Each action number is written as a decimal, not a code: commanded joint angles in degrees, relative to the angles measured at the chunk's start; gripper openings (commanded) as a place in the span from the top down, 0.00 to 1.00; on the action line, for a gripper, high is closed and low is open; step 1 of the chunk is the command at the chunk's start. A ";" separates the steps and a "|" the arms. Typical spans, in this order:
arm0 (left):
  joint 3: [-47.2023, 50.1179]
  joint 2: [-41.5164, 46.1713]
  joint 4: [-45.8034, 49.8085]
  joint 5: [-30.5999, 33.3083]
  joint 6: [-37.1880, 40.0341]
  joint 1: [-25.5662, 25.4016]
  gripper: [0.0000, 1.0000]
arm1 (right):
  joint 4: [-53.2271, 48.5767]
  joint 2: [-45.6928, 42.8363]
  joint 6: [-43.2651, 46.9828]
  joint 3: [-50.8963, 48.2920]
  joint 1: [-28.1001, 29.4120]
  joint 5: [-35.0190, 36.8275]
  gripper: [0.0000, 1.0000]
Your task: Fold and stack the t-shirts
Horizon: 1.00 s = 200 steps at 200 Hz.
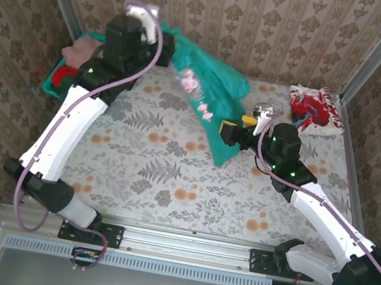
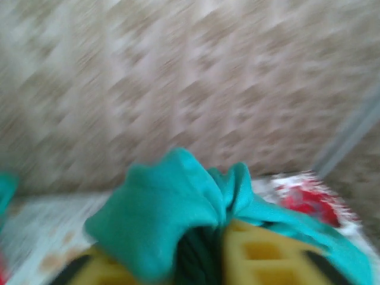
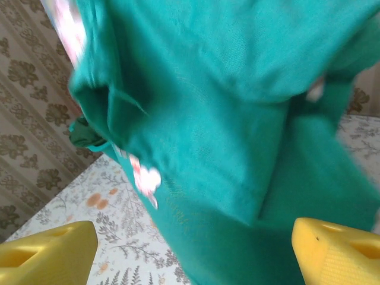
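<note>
A teal-green t-shirt (image 1: 212, 80) with a pale pink chest print hangs lifted over the back middle of the table, its lower end trailing down to the cloth. My left gripper (image 1: 162, 43) is raised at its upper end. In the left wrist view the yellow fingers (image 2: 261, 255) stand apart, with the teal t-shirt (image 2: 160, 202) bunched over and between them. My right gripper (image 1: 237, 126) is open beside the hanging lower part. Its fingers stand wide either side of the teal t-shirt (image 3: 225, 119) without pinching it. A red-and-white patterned t-shirt (image 1: 316, 109) lies at the back right.
A teal mesh basket (image 1: 49, 86) at the back left holds a salmon-pink t-shirt (image 1: 81, 49) and a red one (image 1: 62, 77). The floral tablecloth (image 1: 148, 172) covers the table. Patterned walls with metal posts close in the back and sides.
</note>
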<state>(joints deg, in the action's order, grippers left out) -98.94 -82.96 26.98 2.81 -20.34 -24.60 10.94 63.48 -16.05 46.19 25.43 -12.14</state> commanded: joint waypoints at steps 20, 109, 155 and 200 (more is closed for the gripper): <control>28.23 6.04 -3.40 1.40 -13.64 14.29 0.14 | -6.80 -0.27 1.40 -1.63 -1.51 7.58 0.17; 18.92 -13.87 2.52 -4.67 18.46 -5.12 0.14 | -20.12 26.89 -8.49 10.76 -4.08 0.12 0.39; 6.68 -34.40 2.56 -10.46 15.34 -6.86 0.24 | -18.77 36.90 -11.96 13.34 -4.16 -0.14 0.46; -3.31 -44.99 2.86 -13.20 13.74 -7.11 0.29 | -16.55 41.05 -14.83 14.64 -4.09 -0.74 0.50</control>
<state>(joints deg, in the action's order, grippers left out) -95.98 -126.48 28.47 -7.51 -6.33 -31.73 -6.52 102.96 -28.21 58.74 21.17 -11.44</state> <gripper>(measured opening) 0.745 0.496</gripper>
